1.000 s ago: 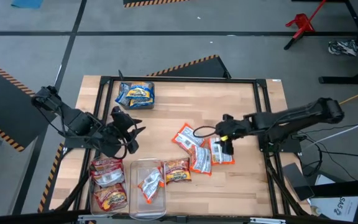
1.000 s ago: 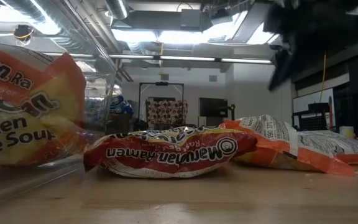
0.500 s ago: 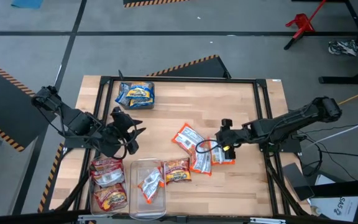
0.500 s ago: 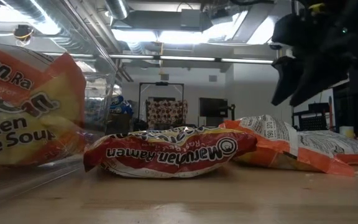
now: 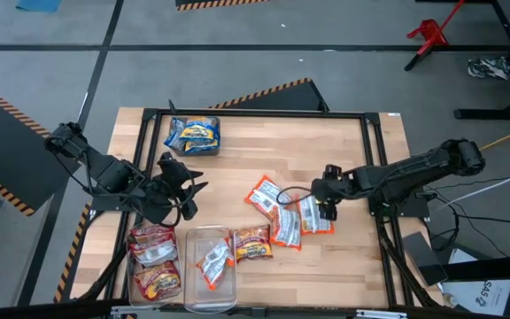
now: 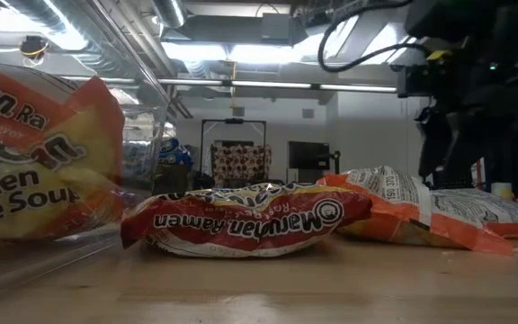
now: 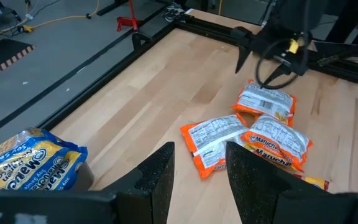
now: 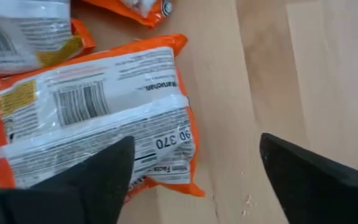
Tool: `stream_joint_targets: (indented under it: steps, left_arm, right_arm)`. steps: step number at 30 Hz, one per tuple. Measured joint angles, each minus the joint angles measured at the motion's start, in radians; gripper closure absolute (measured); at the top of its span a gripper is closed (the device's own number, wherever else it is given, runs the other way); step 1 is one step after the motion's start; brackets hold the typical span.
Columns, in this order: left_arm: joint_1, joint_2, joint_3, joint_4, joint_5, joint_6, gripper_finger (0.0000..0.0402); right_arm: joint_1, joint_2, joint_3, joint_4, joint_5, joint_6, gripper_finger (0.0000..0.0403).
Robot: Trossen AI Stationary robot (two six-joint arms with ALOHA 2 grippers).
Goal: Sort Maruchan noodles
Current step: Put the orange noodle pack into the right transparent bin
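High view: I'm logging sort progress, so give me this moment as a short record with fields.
blue packets: stacked at the table's far left
orange packets: loose cluster mid-table
left bin: red packets inside
clear bin: one packet inside, another flat on the table beside its right edge
right gripper: open, over the cluster's rightmost packet
left gripper: empty, raised beside the bins

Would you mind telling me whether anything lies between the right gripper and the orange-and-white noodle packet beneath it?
Nothing visible does. The right gripper hangs with open fingers directly over the flat, crinkly orange-and-white noodle packet, which lies barcode side up on the wooden table, its top uncovered.
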Motion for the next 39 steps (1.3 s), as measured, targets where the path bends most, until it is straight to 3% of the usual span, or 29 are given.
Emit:
stream_joint_targets:
  steps: [4,10,18,24,29,39]
  left_arm:
    - [0.000,0.000,0.000,0.000,0.000,0.001,0.0264]
    - [0.000,0.000,0.000,0.000,0.000,0.019,0.0264]
    - [0.000,0.000,0.000,0.001,0.002,0.019,0.0264]
    - [0.000,0.000,0.000,0.002,0.003,0.019,0.0264]
    - [0.000,0.000,0.000,0.003,0.003,0.019,0.0264]
    - [0.000,0.000,0.000,0.004,0.003,0.019,0.0264]
  right_arm:
    - [-0.086,0.000,0.000,0.007,-0.075,-0.070,0.0045]
    - [-0.193,0.019,0.000,0.025,-0.189,-0.163,0.0041]
    - [-0.204,0.134,-0.020,0.113,-0.300,-0.199,0.0041]
    - [-0.204,0.186,-0.023,0.139,-0.316,-0.220,0.0053]
    - [-0.204,0.183,-0.013,0.120,-0.313,-0.220,0.0132]
    - [-0.204,0.183,0.018,0.120,-0.307,-0.224,0.0379]
